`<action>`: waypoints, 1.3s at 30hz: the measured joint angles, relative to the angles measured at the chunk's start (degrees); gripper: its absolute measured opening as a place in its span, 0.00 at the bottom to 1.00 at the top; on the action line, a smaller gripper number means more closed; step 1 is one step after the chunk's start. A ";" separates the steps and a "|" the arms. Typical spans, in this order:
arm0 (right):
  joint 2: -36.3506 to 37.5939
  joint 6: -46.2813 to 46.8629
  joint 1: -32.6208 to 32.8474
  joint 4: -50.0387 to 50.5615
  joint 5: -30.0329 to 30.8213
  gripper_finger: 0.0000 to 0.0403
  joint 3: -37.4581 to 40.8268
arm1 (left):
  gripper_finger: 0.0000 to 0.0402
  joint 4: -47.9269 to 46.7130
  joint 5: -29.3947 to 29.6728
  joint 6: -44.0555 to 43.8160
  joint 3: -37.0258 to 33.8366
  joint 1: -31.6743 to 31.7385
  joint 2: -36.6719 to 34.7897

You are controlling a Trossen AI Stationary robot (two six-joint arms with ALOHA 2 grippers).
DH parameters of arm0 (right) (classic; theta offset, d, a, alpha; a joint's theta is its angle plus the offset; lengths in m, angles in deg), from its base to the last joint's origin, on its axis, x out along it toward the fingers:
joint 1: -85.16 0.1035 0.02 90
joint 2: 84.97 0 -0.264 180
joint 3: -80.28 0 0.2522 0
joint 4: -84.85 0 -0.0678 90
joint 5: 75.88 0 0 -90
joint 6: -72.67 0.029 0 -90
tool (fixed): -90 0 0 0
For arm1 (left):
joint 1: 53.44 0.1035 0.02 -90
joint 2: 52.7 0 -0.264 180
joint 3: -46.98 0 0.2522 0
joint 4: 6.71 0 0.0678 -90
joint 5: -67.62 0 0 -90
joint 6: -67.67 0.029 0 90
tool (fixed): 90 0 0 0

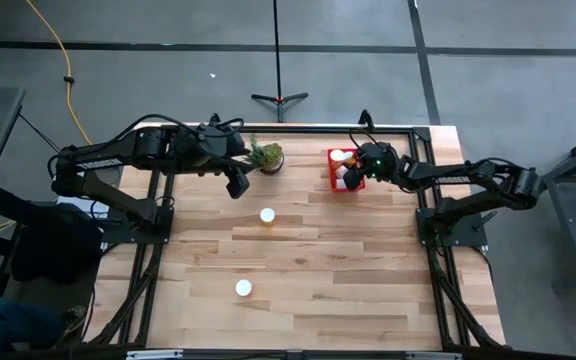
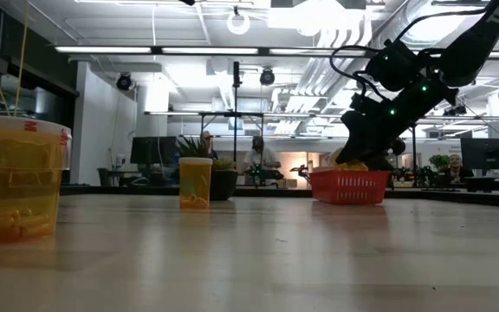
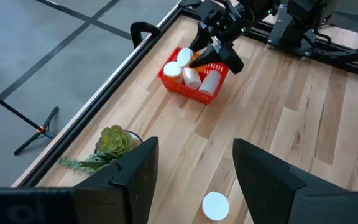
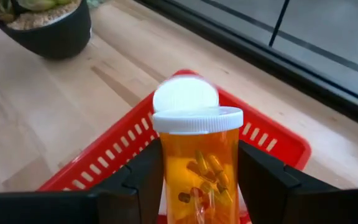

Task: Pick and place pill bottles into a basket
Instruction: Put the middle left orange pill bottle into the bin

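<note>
A pill bottle [image 4: 198, 167], orange-bodied with a white cap and pills showing through its wall, stands upright between the fingers [image 4: 140, 186] of the right gripper [image 1: 353, 175], which is clamped on it from both sides. Directly under that gripper is the red basket [image 1: 333, 155], and other bottles [image 3: 193, 76] already lie in it (white caps and pale sides, packed together). Just past the basket from the right gripper sits a small potted plant [image 1: 266, 157] in a dark pot. Farther out, the left gripper [image 1: 237, 185] hangs above the wooden table [image 1: 368, 270] beside the plant, fingers parted with nothing between them. A loose bottle [image 1: 267, 215] stands on the table just in front of the left gripper, and another bottle [image 1: 243, 288] stands well apart from both grippers, toward the near edge. In the low view, people sit at desks in the room beyond.
</note>
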 joint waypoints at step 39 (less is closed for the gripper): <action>-7.06 12.16 8.02 -2.40 7.92 0.80 -0.32 | 0.59 -0.02 0.00 -0.25 0.00 0.01 0.00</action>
